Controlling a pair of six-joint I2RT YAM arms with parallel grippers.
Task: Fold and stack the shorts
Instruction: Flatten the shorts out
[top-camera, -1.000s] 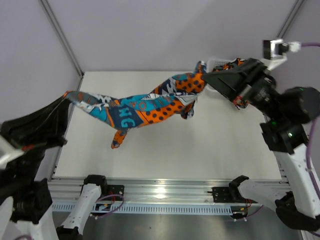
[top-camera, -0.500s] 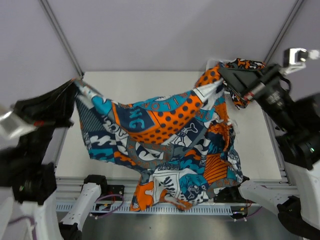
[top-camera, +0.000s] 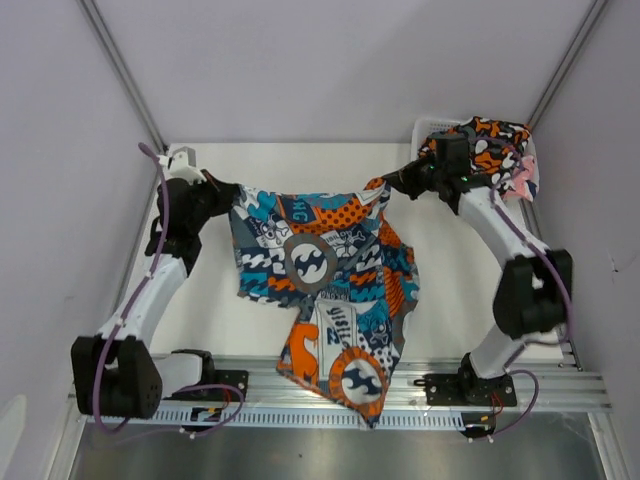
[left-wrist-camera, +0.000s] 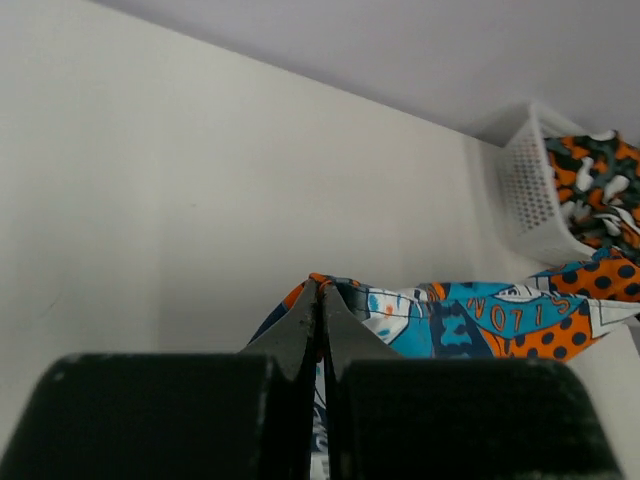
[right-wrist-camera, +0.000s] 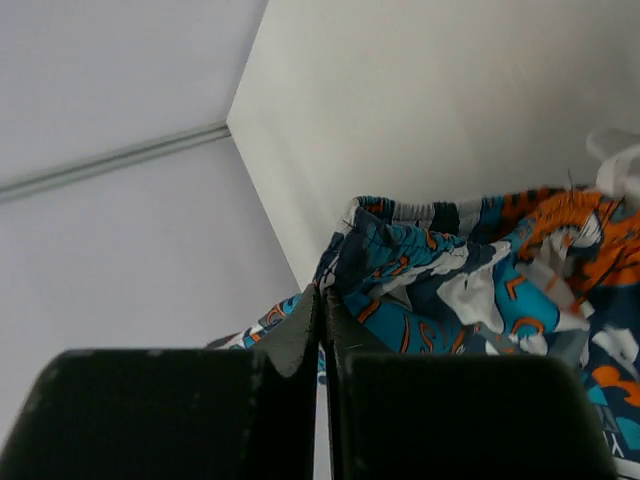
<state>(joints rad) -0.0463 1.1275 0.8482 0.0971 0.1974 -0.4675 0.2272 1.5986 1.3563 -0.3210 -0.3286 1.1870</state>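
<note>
While my two arms hold the outer side edge of one leg stretched between them, the blue, teal and orange patchwork fabric shorts (top-camera: 320, 270) spread down across the white desk (top-camera: 450, 290) toward the arm bases. The lowest leg laps over the metal rail (top-camera: 520, 385) at the near edge. My left gripper (top-camera: 232, 195) is pinched fully closed on a leg-hem corner, and the right gripper (top-camera: 387, 182) is clamped tight on a waistband corner. Both wrist views show fingers pressed together with cloth caught at their tips. At the far right corner, the white plastic mesh basket (top-camera: 425, 128) holds orange, black and white camouflage shorts (top-camera: 485, 135), with pink and white patterned shorts (top-camera: 522, 178) spilling over its side.
</note>
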